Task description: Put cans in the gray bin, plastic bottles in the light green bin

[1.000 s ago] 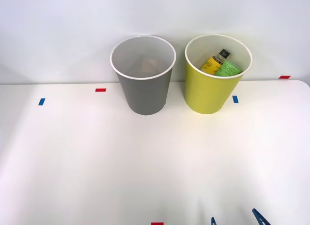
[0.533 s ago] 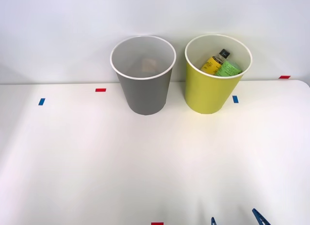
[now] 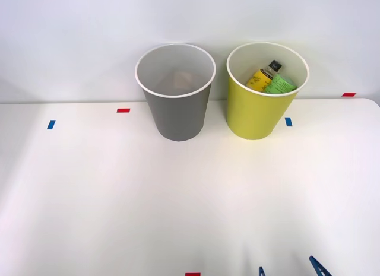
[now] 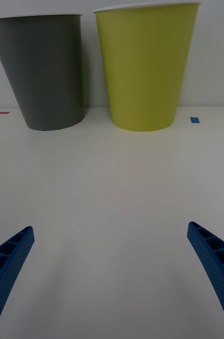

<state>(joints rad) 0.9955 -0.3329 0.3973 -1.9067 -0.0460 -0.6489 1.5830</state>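
At the far edge of the surface (image 3: pixel 119 199) stand two bins side by side: gray bin (image 3: pixel 176 113) left, with a pale can (image 3: pixel 181 80) dimly inside; green bin (image 3: pixel 256 110) right, holding a yellow bottle (image 3: pixel 261 79) and a green bottle (image 3: pixel 279 85). Near the front edge, the pincer (image 4: pixel 112 275) is spread wide, holding nothing.

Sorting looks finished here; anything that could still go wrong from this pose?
Little, probably. The bottles lie below the green bin's rim, but a bump might tip that bin. The right gripper hangs open, low over the table; a forward sweep could push the gray bin. The can is only faintly visible, so its sorting is hard to confirm.
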